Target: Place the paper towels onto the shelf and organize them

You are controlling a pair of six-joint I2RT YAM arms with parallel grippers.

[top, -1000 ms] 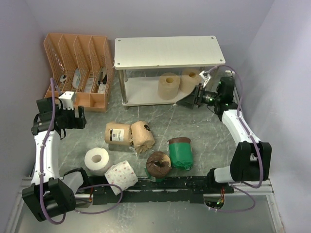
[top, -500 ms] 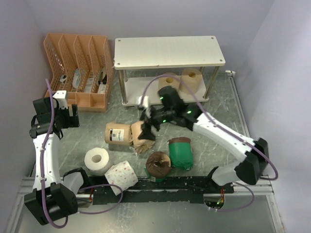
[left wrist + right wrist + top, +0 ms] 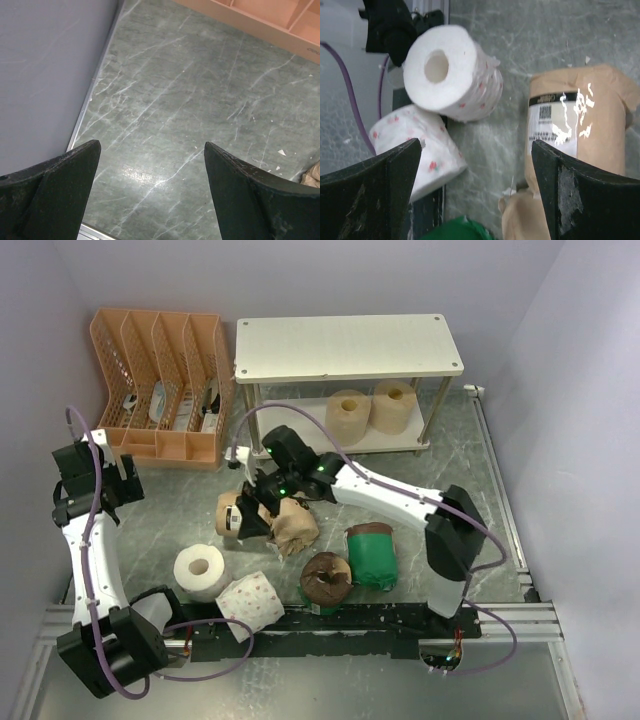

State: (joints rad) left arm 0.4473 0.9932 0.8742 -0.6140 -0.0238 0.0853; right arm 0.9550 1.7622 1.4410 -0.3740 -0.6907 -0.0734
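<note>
Both grippers released; rolls on the table and shelf

The left gripper [image 3: 150,190] gapes over bare table [image 3: 200,90]. The right gripper [image 3: 477,192], spread wide and holding nothing, hovers above a tan-wrapped roll [image 3: 575,125] lying on its side, long axis left-right from overhead. Only its wrist view shows the barcode; only overhead shows two bare tan rolls [image 3: 347,417] upright on the shelf's [image 3: 350,345] lower board.

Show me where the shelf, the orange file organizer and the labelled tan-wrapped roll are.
shelf [image 3: 345,345]: top external view, on its upper white board.
orange file organizer [image 3: 160,445]: top external view, on its low front wall.
labelled tan-wrapped roll [image 3: 597,125]: right wrist view, on the wrapper right of the label.
</note>
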